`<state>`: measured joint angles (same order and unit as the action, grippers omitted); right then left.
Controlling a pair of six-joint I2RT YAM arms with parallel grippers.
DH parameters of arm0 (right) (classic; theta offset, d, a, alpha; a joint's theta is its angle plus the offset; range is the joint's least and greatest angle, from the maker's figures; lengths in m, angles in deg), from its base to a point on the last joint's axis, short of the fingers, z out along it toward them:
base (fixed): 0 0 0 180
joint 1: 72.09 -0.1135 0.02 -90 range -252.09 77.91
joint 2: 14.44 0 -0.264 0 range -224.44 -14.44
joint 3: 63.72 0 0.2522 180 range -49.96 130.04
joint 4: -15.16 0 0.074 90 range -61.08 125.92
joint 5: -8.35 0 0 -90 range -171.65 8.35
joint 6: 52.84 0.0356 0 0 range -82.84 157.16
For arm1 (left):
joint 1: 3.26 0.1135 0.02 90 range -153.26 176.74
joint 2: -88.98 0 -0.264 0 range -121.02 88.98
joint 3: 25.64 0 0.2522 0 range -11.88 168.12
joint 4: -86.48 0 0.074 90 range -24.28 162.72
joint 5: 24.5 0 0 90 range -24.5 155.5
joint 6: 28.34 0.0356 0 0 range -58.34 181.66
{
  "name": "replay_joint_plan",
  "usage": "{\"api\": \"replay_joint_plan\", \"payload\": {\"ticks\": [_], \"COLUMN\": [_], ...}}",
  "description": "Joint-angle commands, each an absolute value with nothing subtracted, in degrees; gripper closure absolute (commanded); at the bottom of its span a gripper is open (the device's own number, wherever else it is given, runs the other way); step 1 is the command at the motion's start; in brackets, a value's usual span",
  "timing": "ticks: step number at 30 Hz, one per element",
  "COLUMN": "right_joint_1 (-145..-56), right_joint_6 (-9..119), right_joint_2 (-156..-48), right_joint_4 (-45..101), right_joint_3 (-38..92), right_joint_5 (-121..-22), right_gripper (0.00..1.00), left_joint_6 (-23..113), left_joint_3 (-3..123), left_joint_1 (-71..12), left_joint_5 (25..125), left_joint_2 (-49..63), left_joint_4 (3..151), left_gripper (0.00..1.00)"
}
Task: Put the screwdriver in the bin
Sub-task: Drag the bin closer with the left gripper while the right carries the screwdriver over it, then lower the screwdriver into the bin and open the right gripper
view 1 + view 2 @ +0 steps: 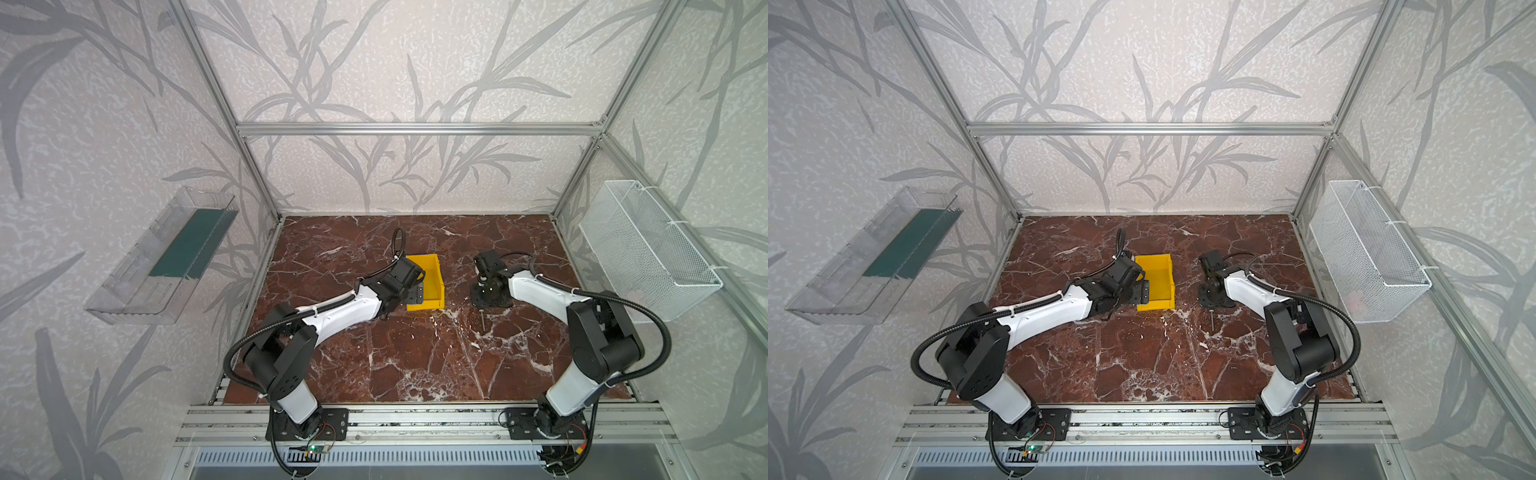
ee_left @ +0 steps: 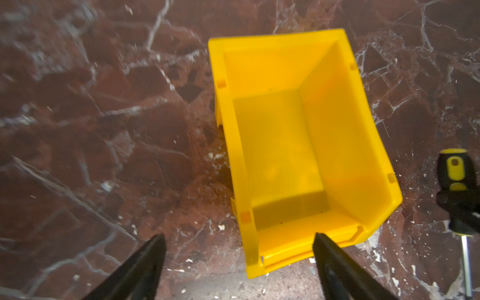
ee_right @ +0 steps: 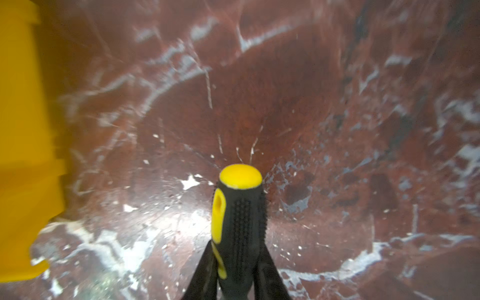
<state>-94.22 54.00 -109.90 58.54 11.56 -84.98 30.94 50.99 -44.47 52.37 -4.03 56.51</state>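
Near the middle of the tabletop (image 1: 415, 365), the screwdriver (image 1: 482, 321) pointed its thin shaft back toward the robot's bases, low over the marble. Whether it had cleared the surface could not be told. The right jaws were clenched on the black-and-yellow handle close to its neck, leaving the butt end sticking out past them. With the grip so near the neck, the tool would likely pivot or slide out if it were swung sideways quickly.

At about the same depth, to the left and apart from the tool, sat the bin (image 1: 424, 306), empty and open. The left jaws stood spread wide and gripped nothing, and in the left wrist view one of them overlapped the bin's low front lip. The bin looked light and was not being held, so a bump from either arm could push it aside. The left arm also sat at the bin's left front corner, so the incoming right arm might strike it. The trailing shaft could catch the bin's nearer side wall and lever the handle loose.
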Motion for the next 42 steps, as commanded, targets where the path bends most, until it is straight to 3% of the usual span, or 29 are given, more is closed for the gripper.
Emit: {"api": "replay_joint_plan", "payload": {"ticks": [1, 8, 11, 16, 29, 42], "right_joint_1": [-96.76, -105.2, -107.35, -107.69, -108.39, -108.68], "right_joint_6": [45.95, 32.06, 28.21, 25.99, 25.36, 28.8], "right_joint_2": [-104.55, -104.13, -107.76, -116.14, -130.76, -133.04], "right_joint_4": [58.86, 48.47, 47.49, 46.39, 50.63, 52.62], "right_joint_3": [17.3, 21.64, 25.72, 32.3, 40.46, 42.04], "right_joint_5": [-83.25, -81.16, -78.26, -73.53, -75.51, -78.31], "right_gripper": [0.92, 0.92, 0.92, 0.92, 0.88, 0.59], "left_joint_6": [35.9, 43.03, 42.27, 38.55, 38.79, 38.97], "left_joint_3": [53.54, 49.94, 45.41, 36.37, 30.99, 34.17], "left_joint_1": [-44.57, -43.26, -39.53, -31.71, -28.49, -27.55], "left_joint_5": [45.64, 43.48, 49.47, 59.27, 57.76, 53.69], "left_joint_2": [1.87, 12.43, 18.05, 25.95, 31.05, 28.33], "left_joint_4": [54.87, 56.64, 58.52, 60.33, 59.18, 55.88], "left_gripper": [0.01, 0.01, 0.01, 0.01, 0.01, 0.01]}}
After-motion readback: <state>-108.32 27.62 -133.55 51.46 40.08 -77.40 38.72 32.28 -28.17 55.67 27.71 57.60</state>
